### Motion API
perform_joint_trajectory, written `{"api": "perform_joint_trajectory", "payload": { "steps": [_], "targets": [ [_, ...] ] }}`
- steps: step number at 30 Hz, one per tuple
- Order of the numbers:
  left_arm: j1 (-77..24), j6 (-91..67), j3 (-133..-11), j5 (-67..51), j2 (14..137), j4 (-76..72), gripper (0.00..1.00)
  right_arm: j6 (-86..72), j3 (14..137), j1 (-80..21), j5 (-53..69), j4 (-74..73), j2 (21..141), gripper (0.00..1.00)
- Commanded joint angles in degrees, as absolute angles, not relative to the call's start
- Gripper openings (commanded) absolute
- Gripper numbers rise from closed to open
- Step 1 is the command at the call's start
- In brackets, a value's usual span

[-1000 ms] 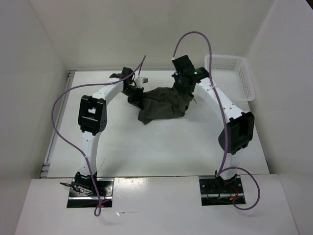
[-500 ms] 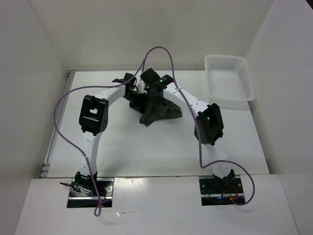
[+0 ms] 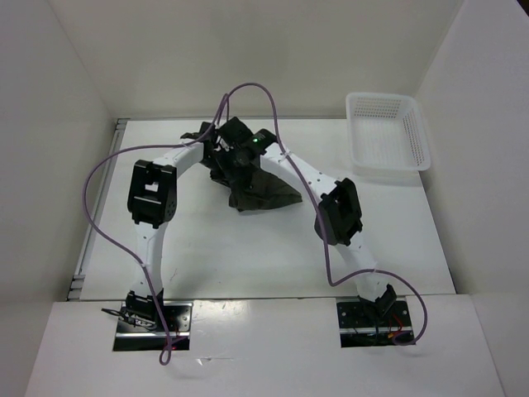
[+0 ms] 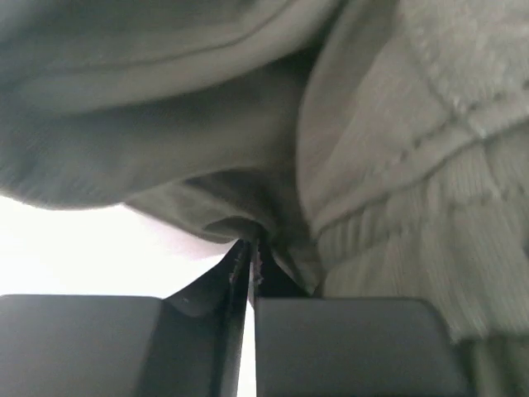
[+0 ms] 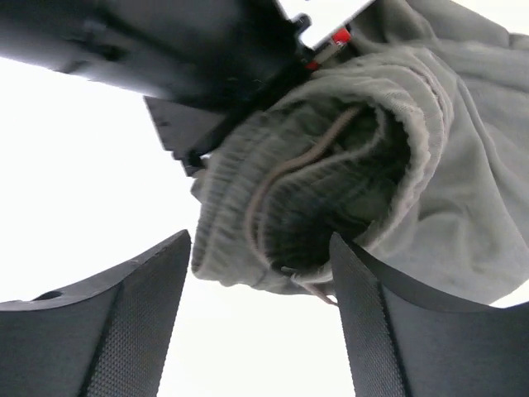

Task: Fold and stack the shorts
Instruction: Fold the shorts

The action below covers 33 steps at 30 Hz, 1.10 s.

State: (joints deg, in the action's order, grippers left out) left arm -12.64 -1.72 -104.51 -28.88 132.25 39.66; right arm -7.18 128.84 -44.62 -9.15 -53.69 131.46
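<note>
The dark olive shorts (image 3: 266, 192) lie bunched in a narrow heap at the back middle of the table. My left gripper (image 3: 218, 159) is at their left end. In the left wrist view its jaws (image 4: 250, 245) stand almost together, with a fold of the shorts (image 4: 397, 149) pinched at the tips. My right gripper (image 3: 238, 163) hovers right beside it, over the same end. Its fingers (image 5: 260, 240) stand wide open, with the ribbed waistband (image 5: 331, 165) and thin drawstring (image 5: 273, 178) just beyond the tips and not gripped.
A white mesh basket (image 3: 384, 132) stands at the back right. The two wrists sit close together over the cloth, and the left arm's black body (image 5: 207, 50) fills the top of the right wrist view. White walls close in the table at the back and both sides.
My right arm swung left across the shorts, carrying their right side over onto the left, then opened its jaws. The heap is narrower now. The left arm has barely moved.
</note>
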Motion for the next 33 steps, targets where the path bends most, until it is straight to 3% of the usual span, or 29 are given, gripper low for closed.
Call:
{"api": "perform_joint_trajectory", "payload": {
  "steps": [1,5,7,9,13,15,20,29,33],
  "targets": [
    [-11.34,0.00,-102.57,-22.60,130.70,38.94,0.11,-4.84,136.21,-45.97,-2.56,-50.19,129.82,0.74],
    [-7.93,0.00,-101.07,-21.18,129.46,38.94,0.35,-4.31,138.69,-46.49,0.62,-47.30,126.40,0.74],
    [-6.34,0.00,-101.07,-21.18,127.53,38.94,0.44,-3.78,135.29,-46.49,-0.34,-45.54,123.85,0.68],
    [-4.31,0.00,-101.60,-19.96,125.52,39.64,0.54,-3.25,130.81,-46.49,-2.19,-42.03,118.67,0.54],
    [-2.46,0.00,-104.49,-18.28,122.09,41.92,0.74,1.56,104.25,-45.97,-5.00,-32.01,105.32,0.48],
    [-1.94,0.00,-105.81,-17.67,119.90,42.45,0.75,3.07,92.71,-45.97,-6.85,-27.27,99.26,0.45],
    [-2.46,0.00,-112.82,-29.34,117.86,45.08,0.80,6.93,83.95,-44.91,-13.45,-22.51,98.96,0.39],
    [-8.43,0.00,-117.86,-29.10,127.26,48.87,0.81,8.44,82.71,-44.91,-9.76,-13.98,104.06,0.61],
    [-9.66,0.00,-116.72,-29.09,128.32,48.87,0.76,8.44,83.94,-44.91,-9.14,-13.36,107.40,0.64]
  ]
}}
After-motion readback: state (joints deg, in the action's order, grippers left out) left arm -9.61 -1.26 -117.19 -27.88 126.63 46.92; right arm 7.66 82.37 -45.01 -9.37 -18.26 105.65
